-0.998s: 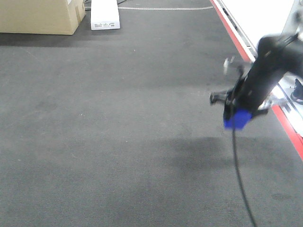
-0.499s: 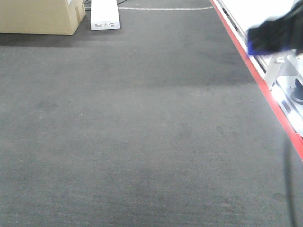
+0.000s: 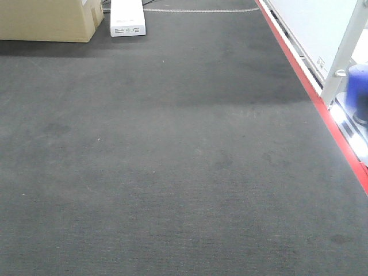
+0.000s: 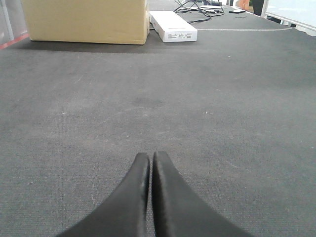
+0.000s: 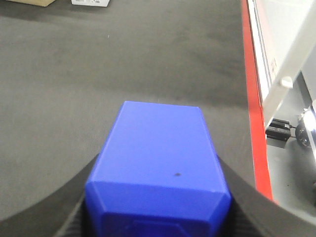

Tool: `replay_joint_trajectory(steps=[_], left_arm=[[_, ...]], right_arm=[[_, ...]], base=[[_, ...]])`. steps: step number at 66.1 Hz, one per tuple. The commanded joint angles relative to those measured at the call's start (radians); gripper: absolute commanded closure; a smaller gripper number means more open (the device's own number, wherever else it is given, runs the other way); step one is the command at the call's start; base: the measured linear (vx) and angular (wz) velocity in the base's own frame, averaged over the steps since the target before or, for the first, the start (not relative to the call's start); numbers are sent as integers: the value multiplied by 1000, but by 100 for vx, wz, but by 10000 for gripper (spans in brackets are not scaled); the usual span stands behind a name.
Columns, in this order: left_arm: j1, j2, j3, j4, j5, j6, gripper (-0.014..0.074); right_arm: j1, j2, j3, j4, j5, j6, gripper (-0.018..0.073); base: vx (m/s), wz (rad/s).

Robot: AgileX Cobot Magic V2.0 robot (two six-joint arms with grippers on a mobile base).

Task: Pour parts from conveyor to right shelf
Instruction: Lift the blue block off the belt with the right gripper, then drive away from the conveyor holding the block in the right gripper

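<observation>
Right gripper point(image 5: 158, 200) of mine is clamped on the blue part point(image 5: 159, 148); the belt point(image 5: 98, 74) spreads beyond it at twelve o'clock, and the red strip point(image 5: 253, 98) runs at two o'clock. My left gripper point(image 4: 149, 192) is pressed closed on nothing, low over the belt, with a box point(image 4: 86, 22) at eleven o'clock.

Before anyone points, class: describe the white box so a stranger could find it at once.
Follow the dark grey conveyor belt to its far left corner, where a big brown cardboard box stands. Just right of it lies the white box: low and flat, with a printed label on its near end.
</observation>
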Motion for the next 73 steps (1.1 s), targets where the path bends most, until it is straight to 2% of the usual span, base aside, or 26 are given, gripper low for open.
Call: replay_joint_trajectory(steps=[1, 13, 29, 40, 73], left_arm=[[-5, 13, -19, -8, -71, -8, 603], [-5, 13, -19, -8, -71, -8, 603], [-5, 13, -19, -8, -71, -8, 603], [-5, 13, -19, -8, -71, -8, 603], [-5, 13, -19, -8, -71, -8, 603]], right_arm=[[-2, -111, 92, 2, -99, -11, 564], [-2, -315, 288, 4, -96, -11, 564], [-2, -508, 464, 4, -103, -11, 564], [-2, -562, 498, 4, -138, -10, 564], [-2, -562, 498, 4, -115, -6, 564]], base=[[0, 0], [0, 0], [0, 0], [0, 0], [0, 0]])
